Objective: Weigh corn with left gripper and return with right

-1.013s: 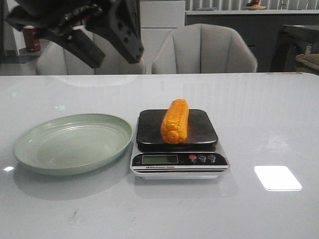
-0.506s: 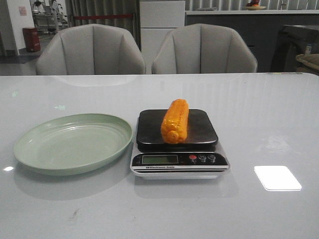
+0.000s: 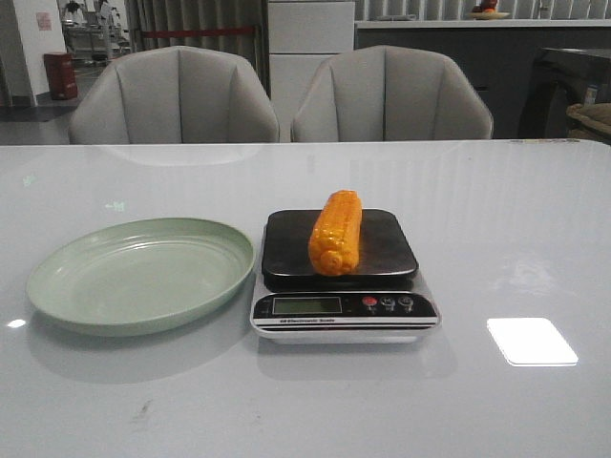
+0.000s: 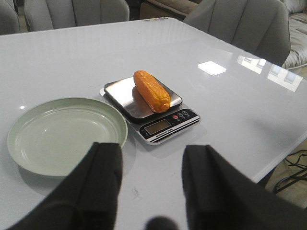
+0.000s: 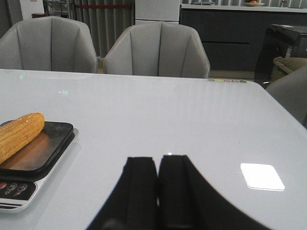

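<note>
The orange-yellow corn lies lengthwise on the black platform of the scale at the table's middle. It also shows in the left wrist view and at the edge of the right wrist view. Neither arm shows in the front view. My left gripper is open and empty, held well back from the scale, above the table near the plate. My right gripper is shut and empty, over bare table to the right of the scale.
A pale green plate sits left of the scale, close to its edge; it also shows in the left wrist view. Two grey chairs stand behind the table. A bright light patch lies on the table at the right.
The left arm, which was high at the front view's upper left one second ago, has left that view. The corn, scale and plate have not moved.
</note>
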Motion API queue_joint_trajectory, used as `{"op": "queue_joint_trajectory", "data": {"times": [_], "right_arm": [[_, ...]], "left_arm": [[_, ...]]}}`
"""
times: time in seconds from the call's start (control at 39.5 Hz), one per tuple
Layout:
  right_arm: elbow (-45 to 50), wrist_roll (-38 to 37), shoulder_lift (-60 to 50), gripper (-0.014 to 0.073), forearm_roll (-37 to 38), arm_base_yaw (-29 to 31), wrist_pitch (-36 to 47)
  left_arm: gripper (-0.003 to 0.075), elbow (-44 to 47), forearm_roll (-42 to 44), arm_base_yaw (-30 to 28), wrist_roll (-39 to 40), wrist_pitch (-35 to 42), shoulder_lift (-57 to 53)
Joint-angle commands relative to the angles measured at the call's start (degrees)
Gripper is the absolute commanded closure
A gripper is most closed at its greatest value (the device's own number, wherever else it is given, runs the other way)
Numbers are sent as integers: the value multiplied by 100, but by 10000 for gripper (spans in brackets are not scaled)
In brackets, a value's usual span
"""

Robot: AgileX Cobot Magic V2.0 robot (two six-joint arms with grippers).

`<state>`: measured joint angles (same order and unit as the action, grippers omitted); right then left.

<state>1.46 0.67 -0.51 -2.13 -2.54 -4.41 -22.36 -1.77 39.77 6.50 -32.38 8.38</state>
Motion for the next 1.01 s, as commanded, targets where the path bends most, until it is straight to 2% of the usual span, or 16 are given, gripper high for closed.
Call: {"op": "queue_joint_trajectory", "data": {"times": [0.0,0.05,0.1,0.2,0.33,0.41,0.51,0.73,0.86,0.99], "right_arm": [[62,48,-114,447,57,21,481],[62,48,-114,447,57,21,564],[62,48,-114,447,57,21,604],[57,48,-114,447,57,21,734],[34,-67,-110,447,-25,2,1772],[-192,-67,-49,447,-25,2,1812],[-832,-67,321,447,-25,-10,1188],[-2621,-67,1884,447,-25,-29,-644],[-3035,-67,2400,447,-59,-29,-1532],[-3049,-67,2621,447,-537,-29,-2308]], "left_arm": [[557,-109,30,12,-32,380,-33],[619,-109,30,12,-32,380,-62],[591,-109,30,12,-32,380,-64],[604,-109,30,12,-32,380,-64],[607,-109,30,12,-32,380,-64],[607,-109,30,12,-32,390,-64],[607,-109,30,12,-32,400,-64],[607,-109,30,12,-32,421,-64],[607,-109,30,12,-32,421,-64],[607,-109,30,12,-32,421,-64]]}}
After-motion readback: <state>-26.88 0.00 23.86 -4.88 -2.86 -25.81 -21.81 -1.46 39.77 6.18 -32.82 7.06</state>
